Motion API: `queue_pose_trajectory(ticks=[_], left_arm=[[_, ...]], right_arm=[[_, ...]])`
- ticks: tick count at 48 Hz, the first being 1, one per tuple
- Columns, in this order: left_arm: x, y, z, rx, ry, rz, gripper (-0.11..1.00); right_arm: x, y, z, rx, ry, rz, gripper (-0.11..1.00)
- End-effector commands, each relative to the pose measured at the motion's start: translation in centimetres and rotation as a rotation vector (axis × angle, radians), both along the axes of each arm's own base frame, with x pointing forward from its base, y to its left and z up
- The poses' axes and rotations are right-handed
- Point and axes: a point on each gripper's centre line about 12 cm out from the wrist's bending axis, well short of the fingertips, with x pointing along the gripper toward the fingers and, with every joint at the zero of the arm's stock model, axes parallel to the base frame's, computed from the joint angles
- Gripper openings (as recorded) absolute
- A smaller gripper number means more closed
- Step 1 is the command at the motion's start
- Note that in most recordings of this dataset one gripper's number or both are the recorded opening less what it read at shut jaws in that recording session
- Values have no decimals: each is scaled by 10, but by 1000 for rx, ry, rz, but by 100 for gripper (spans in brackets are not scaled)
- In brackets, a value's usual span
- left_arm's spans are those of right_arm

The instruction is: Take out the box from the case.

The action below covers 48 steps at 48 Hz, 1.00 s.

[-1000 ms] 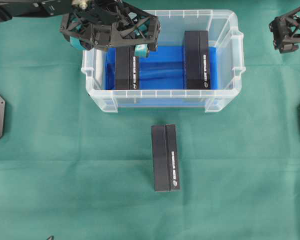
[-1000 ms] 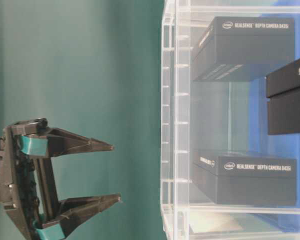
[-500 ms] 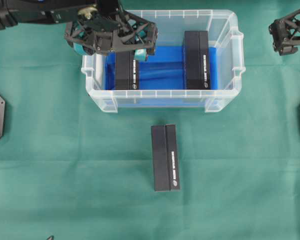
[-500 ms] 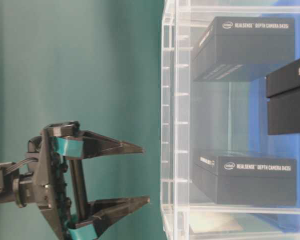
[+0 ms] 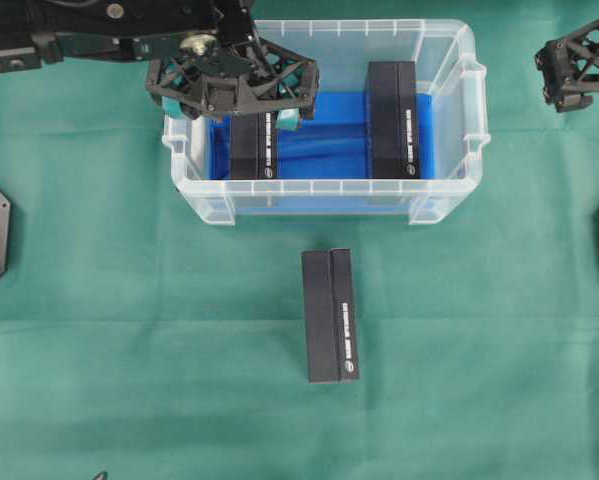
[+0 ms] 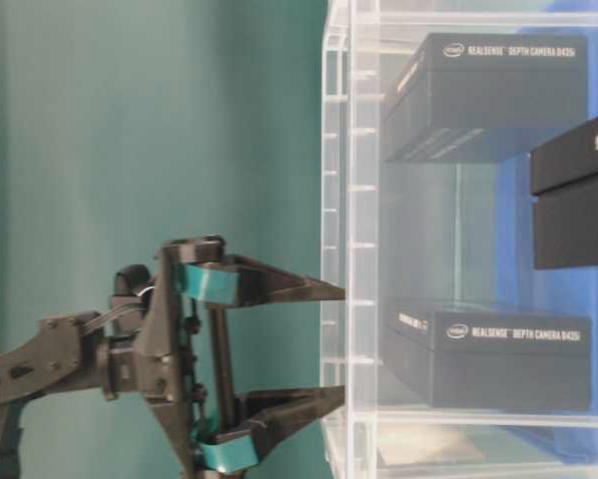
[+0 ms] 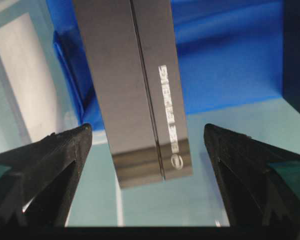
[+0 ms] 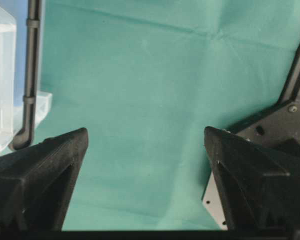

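The case (image 5: 449, 120), a clear plastic bin with a rimmed edge and a blue floor, is sitting in the upper middle of the overhead view on the green cloth (image 5: 129, 350). Its long side is running left to right. Two black boxes are lying inside it. The left box (image 5: 252, 148) is resting near the left wall and the right box (image 5: 393, 120) is lying right of center, with a strip of bare blue floor between them. Each is pointing its long axis from the top of the frame toward the bottom, across the short span of the bin, so their ends are coming near the far and near walls. A third box (image 5: 330, 315) is lying outside on the cloth, below the bin and well apart from it, pointing the same way.

The left gripper (image 5: 234, 100) is hanging over the upper left corner of the bin, above the far end of the left box, with its jaws spread wide and grasping nothing. In the left wrist view its fingers (image 7: 49, 165) are standing on either side of the box end with clear gaps. In the table-level view its tips are standing at the bin's rim.

The right gripper (image 5: 579, 70) is sitting at the upper right edge of the frame, released and empty, over bare cloth well clear of the bin.
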Motion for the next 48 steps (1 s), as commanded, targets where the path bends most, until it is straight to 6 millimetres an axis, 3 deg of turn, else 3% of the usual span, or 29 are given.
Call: queue_pose_trajectory(ticks=[1,12,48], left_arm=[[-1,3,5,8,-27,6,93],[3,3,-17,0,-21,7,93],[-2,15,-51,-7,8,30,93]], right_arm=[[0,-1,6,-14,-22,2,91],[2,-2,5,-24,-41,5,91],[5,-3,5,-39,-65,25,91]])
